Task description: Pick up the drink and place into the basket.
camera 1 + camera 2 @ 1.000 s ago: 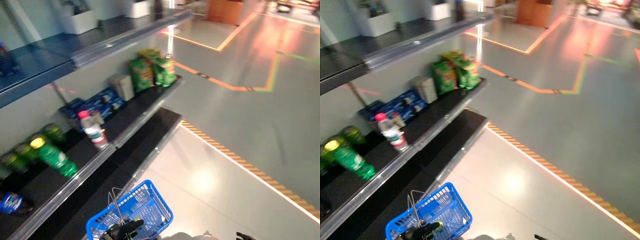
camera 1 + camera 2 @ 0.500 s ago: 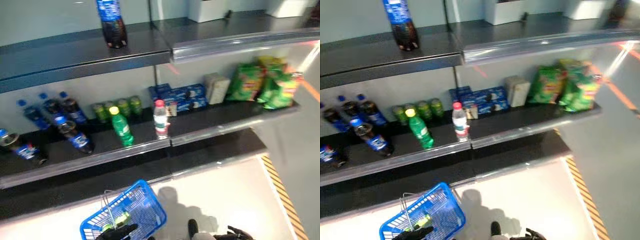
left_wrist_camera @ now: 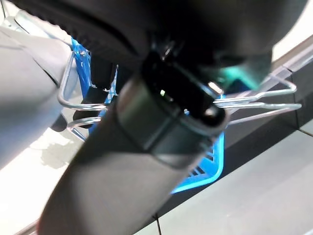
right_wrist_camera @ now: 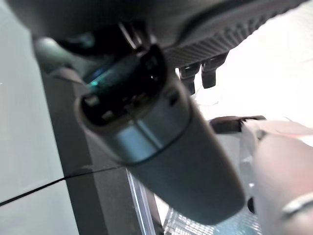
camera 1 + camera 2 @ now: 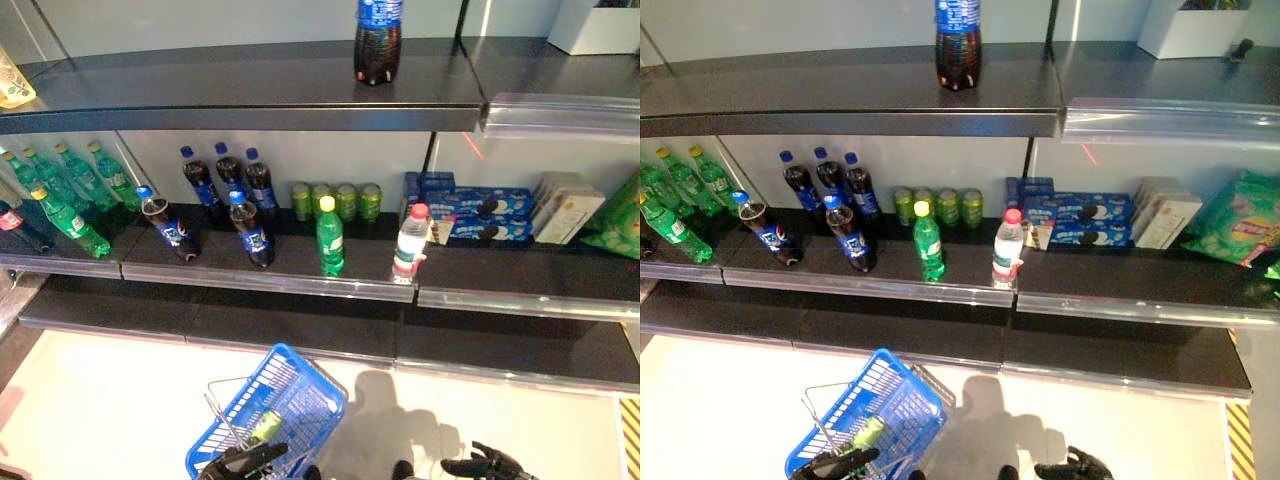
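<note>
We see cola bottles [image 5: 218, 192] left, green cans [image 5: 336, 200] behind, cookie boxes [image 5: 466, 214] right, one cola [image 5: 377, 40] above.

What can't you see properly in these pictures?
- Left hand: cut off by the eye views' bottom edge; its wrist view is filled by its own dark bulk, so its hold on the basket's wire handle is unclear.
- Right hand: partly cut off at the bottom edge.
- Green can in the blue basket: half hidden by the mesh and too small to identify.
</note>
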